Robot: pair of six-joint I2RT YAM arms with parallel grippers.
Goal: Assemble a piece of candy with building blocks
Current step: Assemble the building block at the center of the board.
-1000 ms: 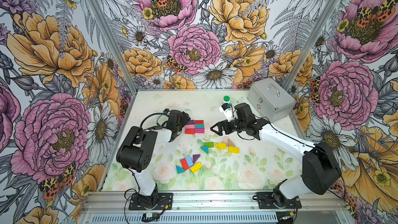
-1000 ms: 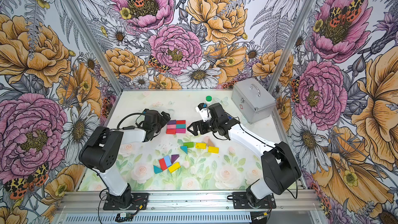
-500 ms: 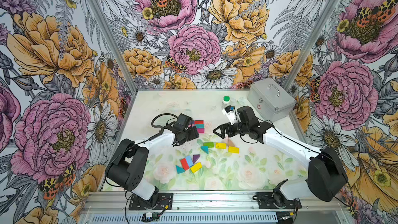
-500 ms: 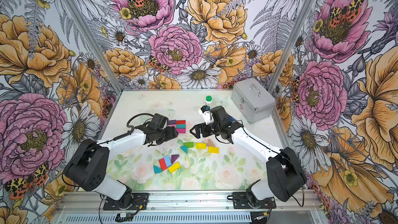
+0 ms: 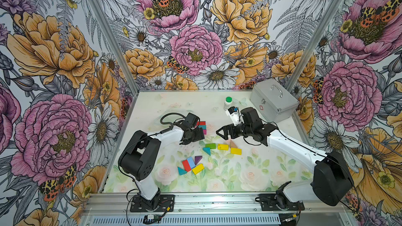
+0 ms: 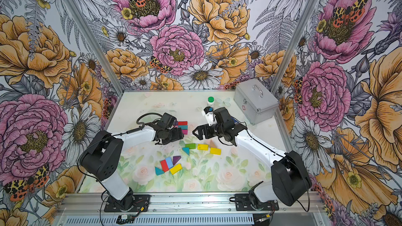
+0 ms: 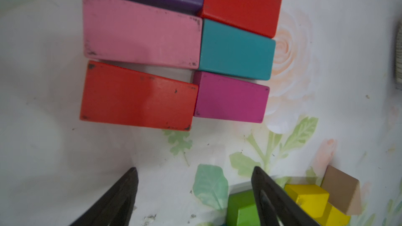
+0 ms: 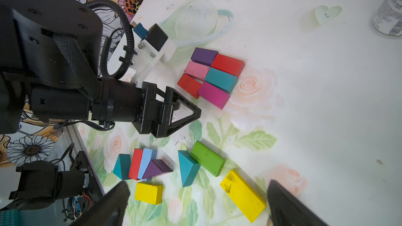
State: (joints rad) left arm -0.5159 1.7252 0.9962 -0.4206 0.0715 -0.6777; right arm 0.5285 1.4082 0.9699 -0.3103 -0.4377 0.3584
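Slab of six blocks (image 7: 141,33), purple, pink, teal, magenta and two red rectangles, flat on worktop (image 5: 152,105) just ahead of left fingers (image 8: 194,114), not touching them. Left fingers parted, gripping nothing, tips low over worktop. Right fingers (image 5: 220,131) spread wide, empty; yellow block (image 8: 242,195) between them in right wrist view, green block (image 8: 207,158) and teal triangle (image 8: 188,168) just beyond. Loose cluster (image 5: 190,166) of five more off to one side of left fingers, apart

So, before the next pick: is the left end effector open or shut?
Open. The left end effector shows its fingers apart, nothing between them.
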